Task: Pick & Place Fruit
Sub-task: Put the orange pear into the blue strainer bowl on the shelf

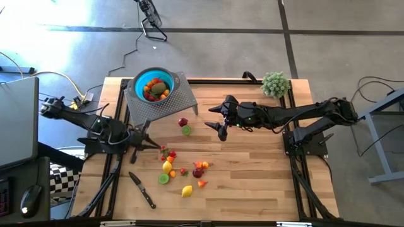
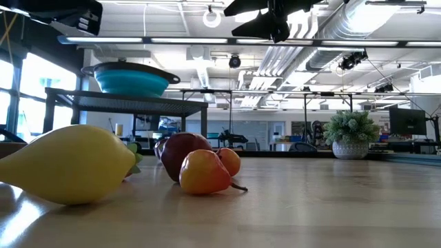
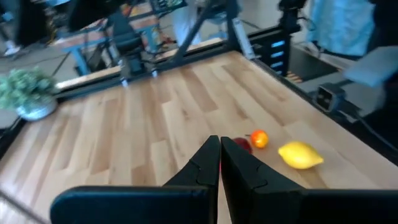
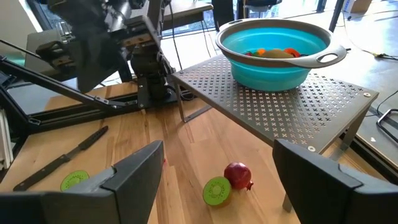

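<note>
Fruit (image 1: 184, 169) lies scattered mid-surface from above, more already in the teal bowl (image 1: 153, 86) on its metal stand. Low down, a lemon (image 2: 69, 164) sits closest. Left fingers (image 3: 219, 163) are squeezed together, empty. Right fingers (image 4: 217, 171) spread wide short of the kiwi half (image 4: 216, 190) and red fruit (image 4: 237, 175); best reach ahead and down, center one, squeeze gently.

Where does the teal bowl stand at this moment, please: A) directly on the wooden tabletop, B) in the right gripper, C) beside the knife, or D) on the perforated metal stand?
D: the teal bowl, with fruit inside, rests on top of the perforated metal stand, raised above the table.
</note>
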### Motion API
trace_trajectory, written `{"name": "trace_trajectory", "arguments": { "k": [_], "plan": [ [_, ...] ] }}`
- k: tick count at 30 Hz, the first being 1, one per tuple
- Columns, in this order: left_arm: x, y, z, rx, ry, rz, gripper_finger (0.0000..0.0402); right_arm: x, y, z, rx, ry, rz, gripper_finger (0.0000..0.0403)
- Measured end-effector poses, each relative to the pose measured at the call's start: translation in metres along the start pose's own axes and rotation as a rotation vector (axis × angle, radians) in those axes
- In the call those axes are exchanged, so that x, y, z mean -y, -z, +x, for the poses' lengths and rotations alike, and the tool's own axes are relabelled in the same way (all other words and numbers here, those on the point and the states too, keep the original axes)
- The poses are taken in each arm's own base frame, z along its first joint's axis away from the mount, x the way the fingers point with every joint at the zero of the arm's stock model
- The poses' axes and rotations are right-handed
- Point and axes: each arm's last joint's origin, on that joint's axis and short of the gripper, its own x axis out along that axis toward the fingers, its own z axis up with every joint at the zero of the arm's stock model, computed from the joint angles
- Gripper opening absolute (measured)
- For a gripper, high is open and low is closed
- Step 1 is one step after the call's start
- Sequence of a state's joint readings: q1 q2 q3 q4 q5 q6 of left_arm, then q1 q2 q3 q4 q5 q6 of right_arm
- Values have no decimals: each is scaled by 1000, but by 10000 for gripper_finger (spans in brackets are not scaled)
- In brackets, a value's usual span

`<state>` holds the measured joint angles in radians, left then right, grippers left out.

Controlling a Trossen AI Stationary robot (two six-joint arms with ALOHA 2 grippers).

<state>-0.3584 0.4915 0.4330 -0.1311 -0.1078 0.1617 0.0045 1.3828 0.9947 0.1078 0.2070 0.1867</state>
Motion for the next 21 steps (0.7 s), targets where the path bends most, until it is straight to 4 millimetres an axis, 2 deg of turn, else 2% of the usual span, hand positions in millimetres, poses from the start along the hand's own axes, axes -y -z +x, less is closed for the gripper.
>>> {"name": "trace_trajectory", "arguments": {
  "k": [8, 13, 18, 21],
  "plan": [
    [14, 19, 6, 37, 57, 17, 10, 0, 0, 0, 0, 0, 0, 295],
    [18, 20, 6, 44, 87, 14, 10, 0, 0, 0, 0, 0, 0, 295],
    [23, 19, 2, 73, 119, 109, 10, 0, 0, 0, -2, -4, 0, 295],
    [22, 27, -2, 79, 114, 144, 10, 0, 0, 0, -4, -4, 0, 295]
  ]
}}
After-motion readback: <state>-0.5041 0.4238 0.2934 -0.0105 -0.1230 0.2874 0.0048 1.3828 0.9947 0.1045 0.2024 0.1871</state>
